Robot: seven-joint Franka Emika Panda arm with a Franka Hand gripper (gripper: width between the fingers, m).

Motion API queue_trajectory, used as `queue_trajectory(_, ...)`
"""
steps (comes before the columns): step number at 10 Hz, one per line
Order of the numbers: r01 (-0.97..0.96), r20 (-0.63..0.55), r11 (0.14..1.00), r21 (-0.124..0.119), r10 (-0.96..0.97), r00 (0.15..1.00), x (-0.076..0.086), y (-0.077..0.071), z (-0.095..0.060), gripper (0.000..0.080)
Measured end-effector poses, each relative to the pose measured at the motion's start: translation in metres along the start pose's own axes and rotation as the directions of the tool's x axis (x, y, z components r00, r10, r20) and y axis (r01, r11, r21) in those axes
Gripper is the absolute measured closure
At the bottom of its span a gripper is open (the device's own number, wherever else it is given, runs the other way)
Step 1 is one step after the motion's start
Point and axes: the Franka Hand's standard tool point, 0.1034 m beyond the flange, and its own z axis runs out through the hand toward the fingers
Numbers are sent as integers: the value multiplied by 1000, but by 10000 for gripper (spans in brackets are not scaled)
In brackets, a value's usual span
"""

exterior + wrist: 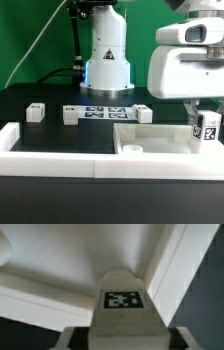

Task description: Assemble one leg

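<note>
White plastic fills most of what we see: our gripper (205, 118) hangs at the exterior view's right, and its fingers are clamped narrow on the leg (208, 129), a small upright block whose black-and-white tag faces the camera; in the wrist view the leg (123, 303) runs straight out from between the fingers (72, 339), tag toward the lens, a finger pressed to each of its side faces. Beneath and beyond the fingertips lies the large square tray-like part (150, 137); the leg's far end points into one inner corner of it (60, 258), close to the raised rim wall, though we cannot tell whether it touches the floor. Beyond that rim wall, to one side of the fingers, dark table (60, 138) shows as open room. Well away from the fingers, toward the exterior view's left, the marker board (105, 112) lies flat, with loose white blocks (36, 112) beside it; a long white wall (60, 155) edges the near side.
</note>
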Motion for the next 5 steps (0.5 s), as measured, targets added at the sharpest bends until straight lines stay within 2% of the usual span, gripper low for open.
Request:
queue_trajectory(1, -106, -3, 994, 4, 106, 994, 0, 1, 0, 510)
queue_trajectory(3, -294, -9, 955, 30, 294, 956, 0, 3, 1, 509)
queue_trajectory(5, -493, -2, 869, 33, 493, 870, -1, 4, 1, 509)
